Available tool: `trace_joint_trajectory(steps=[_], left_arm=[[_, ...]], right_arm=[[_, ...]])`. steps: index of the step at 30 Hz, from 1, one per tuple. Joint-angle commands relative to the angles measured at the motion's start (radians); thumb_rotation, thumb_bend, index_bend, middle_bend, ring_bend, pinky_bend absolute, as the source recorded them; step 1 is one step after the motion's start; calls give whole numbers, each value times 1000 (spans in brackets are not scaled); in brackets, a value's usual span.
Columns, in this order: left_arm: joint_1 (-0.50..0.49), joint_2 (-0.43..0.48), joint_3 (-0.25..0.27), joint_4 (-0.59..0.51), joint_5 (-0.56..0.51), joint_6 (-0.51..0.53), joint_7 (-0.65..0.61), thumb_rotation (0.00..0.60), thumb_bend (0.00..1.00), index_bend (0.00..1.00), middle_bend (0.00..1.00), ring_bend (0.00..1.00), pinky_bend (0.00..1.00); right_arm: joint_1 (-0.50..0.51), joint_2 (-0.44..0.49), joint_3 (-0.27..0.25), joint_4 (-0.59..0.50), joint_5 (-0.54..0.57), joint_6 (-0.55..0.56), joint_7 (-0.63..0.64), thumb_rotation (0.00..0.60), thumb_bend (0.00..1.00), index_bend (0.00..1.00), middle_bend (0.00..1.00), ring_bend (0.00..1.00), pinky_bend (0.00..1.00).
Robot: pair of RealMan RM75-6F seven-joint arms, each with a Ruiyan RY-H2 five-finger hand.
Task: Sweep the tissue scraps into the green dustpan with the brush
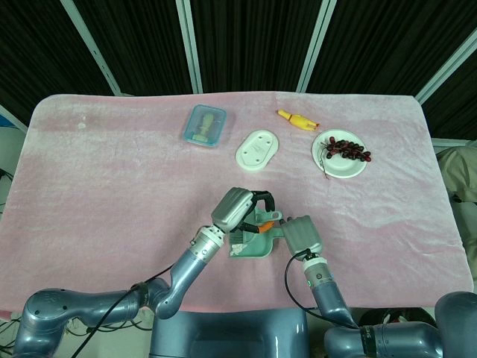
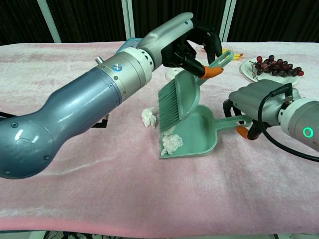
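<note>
My left hand grips the green brush by its handle and holds it tilted, bristles down, just above the green dustpan. One white tissue scrap lies inside the pan near its lip. Another scrap lies on the pink cloth just left of the pan. My right hand grips the dustpan's handle. In the head view the left hand covers part of the dustpan, with the right hand beside it.
At the back of the table stand a blue lidded container, a white soap dish, a yellow rubber chicken and a plate of grapes. The table's front edge runs well below the dustpan.
</note>
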Motion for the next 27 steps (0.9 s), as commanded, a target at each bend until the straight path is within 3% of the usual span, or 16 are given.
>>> trace_joint_trajectory(steps=[1,10,27], left_arm=[[23,54,22,-15,11,-2,-5,600,324,631,664,874,1000],[38,111,61,39,-3,-49,-31,600,323,632,665,874,1000],[-39,-14,62,239,-22,-131,-112,600,324,635,670,874,1000]], right_arm=[[0,-2,0,0,1,0,-1,600,451,460,480,564,655],[3,-12,-4,18,5,-3,-4,600,451,460,479,564,655],[18,-26,19,64,18,-23,2,600,451,460,479,564,655]])
